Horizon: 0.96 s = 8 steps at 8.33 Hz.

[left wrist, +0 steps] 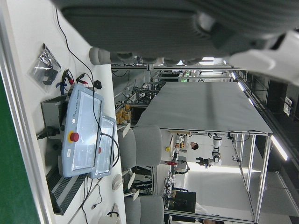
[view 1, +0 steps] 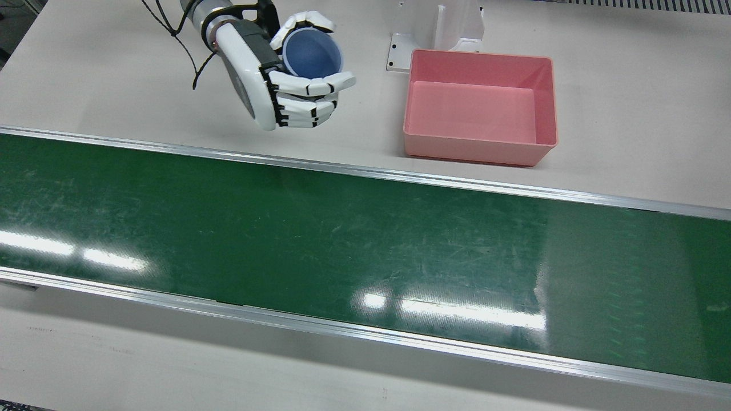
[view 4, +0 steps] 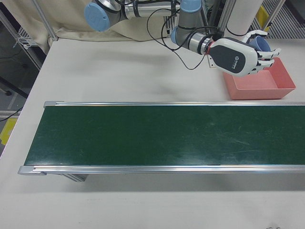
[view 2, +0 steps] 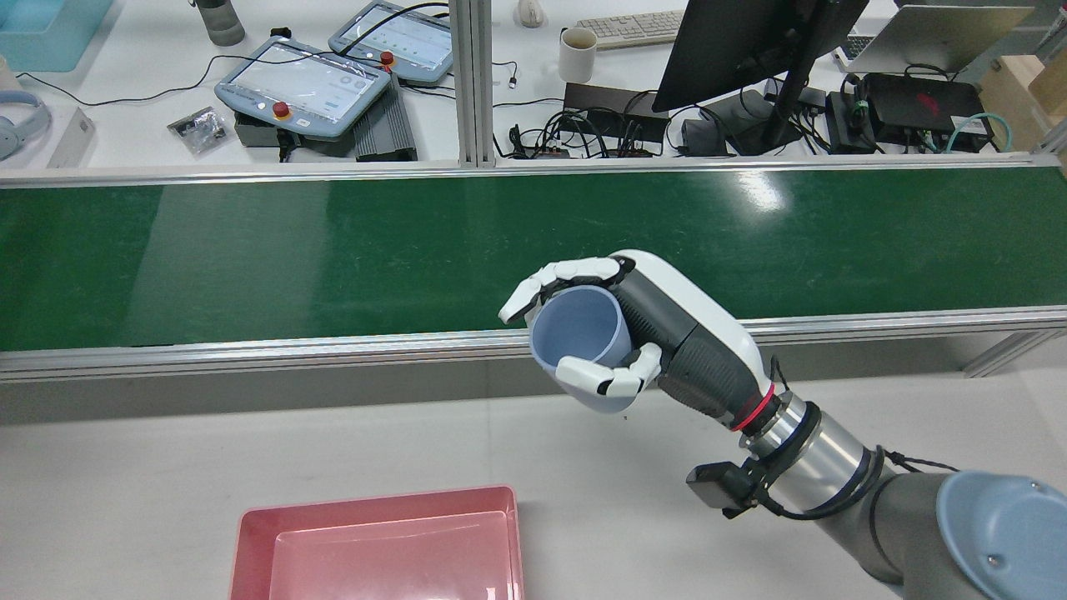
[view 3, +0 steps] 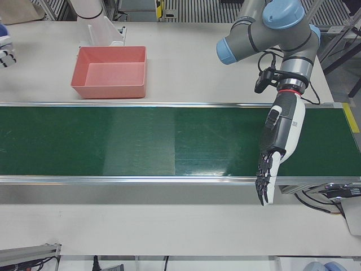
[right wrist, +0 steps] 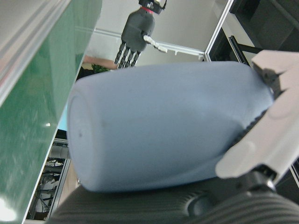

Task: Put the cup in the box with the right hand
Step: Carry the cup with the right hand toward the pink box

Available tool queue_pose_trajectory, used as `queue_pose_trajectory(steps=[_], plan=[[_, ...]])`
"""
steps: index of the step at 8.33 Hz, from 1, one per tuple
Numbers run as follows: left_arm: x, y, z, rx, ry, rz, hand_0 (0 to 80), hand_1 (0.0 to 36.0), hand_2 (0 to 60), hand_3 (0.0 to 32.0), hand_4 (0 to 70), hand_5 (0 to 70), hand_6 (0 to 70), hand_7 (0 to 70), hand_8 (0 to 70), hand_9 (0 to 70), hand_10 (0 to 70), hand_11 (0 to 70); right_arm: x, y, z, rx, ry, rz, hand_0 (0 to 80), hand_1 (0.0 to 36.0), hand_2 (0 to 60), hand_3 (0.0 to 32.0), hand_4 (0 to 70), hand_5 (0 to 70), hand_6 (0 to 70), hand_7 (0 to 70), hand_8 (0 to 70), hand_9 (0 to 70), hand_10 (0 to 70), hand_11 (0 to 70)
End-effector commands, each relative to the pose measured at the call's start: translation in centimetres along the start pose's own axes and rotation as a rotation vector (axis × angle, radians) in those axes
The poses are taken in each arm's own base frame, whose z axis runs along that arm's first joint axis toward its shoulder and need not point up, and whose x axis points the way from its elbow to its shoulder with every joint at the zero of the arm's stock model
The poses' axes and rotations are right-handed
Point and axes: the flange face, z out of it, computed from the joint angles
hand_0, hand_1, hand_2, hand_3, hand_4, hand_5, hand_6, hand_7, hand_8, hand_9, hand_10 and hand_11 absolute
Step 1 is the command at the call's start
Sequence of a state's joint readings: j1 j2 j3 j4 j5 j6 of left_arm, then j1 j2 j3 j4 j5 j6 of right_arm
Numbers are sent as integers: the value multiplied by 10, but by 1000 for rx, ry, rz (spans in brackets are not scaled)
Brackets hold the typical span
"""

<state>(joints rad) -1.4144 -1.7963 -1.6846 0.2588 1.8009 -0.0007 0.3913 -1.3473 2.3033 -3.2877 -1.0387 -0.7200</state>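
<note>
In the upper left of the front view, the right hand (view 1: pixel 285 74) is wrapped around the cup (view 1: pixel 313 54), fingers curled over the near wall and the thumb pressing the far rim, with the cup lifted clear of the white table (view 1: pixel 114 85). The cup is pale blue, smooth and looks like thin plastic: probably light, fairly stiff, a little slippery, and unlikely to break if dropped. The hold around the wall just below the rim looks sound, though a hard squeeze could flex it. In the rear view its mouth tilts toward the camera.

The pink box (view 1: pixel 480 114) sits on the table well to the right of the hand in the front view, empty, with the base of a white pedestal (view 1: pixel 457 28) just behind it. Nothing lies between cup and box; only the box's near wall has to be cleared. The green conveyor belt (view 1: pixel 342 240) runs across the middle, bare. The left hand (view 3: pixel 273 152) hangs over the belt's right end in the left-front view, fingers straight and apart, holding nothing, well away from the route.
</note>
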Motion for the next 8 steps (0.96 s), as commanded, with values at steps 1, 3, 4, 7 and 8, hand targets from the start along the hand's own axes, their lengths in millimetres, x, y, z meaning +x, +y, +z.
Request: queue_pose_trajectory(steps=[1, 3, 4, 7, 8], plan=[[0, 0, 0, -1, 0, -1, 0, 0, 0, 0, 0, 0, 0, 0, 0, 0, 0, 0, 72, 71, -30, -46, 86, -25, 449, 94, 539, 0, 275, 231, 509, 700, 700, 700, 700, 700], [0, 0, 0, 1, 0, 1, 0, 0, 0, 0, 0, 0, 0, 0, 0, 0, 0, 0, 118, 66, -47, -33, 176, -33, 508, 139, 318, 0, 265, 186, 410, 700, 700, 700, 647, 700], [0, 0, 0, 1, 0, -1, 0, 0, 0, 0, 0, 0, 0, 0, 0, 0, 0, 0, 126, 66, -50, -33, 186, -31, 530, 158, 227, 0, 232, 153, 311, 700, 510, 700, 503, 700], [0, 0, 0, 1, 0, 1, 0, 0, 0, 0, 0, 0, 0, 0, 0, 0, 0, 0, 129, 70, -53, -37, 193, -19, 541, 212, 185, 130, 123, 52, 0, 13, 0, 0, 12, 43], [0, 0, 0, -1, 0, 1, 0, 0, 0, 0, 0, 0, 0, 0, 0, 0, 0, 0, 131, 70, -53, -38, 196, -17, 542, 210, 178, 318, 81, 55, 0, 31, 0, 0, 13, 45]])
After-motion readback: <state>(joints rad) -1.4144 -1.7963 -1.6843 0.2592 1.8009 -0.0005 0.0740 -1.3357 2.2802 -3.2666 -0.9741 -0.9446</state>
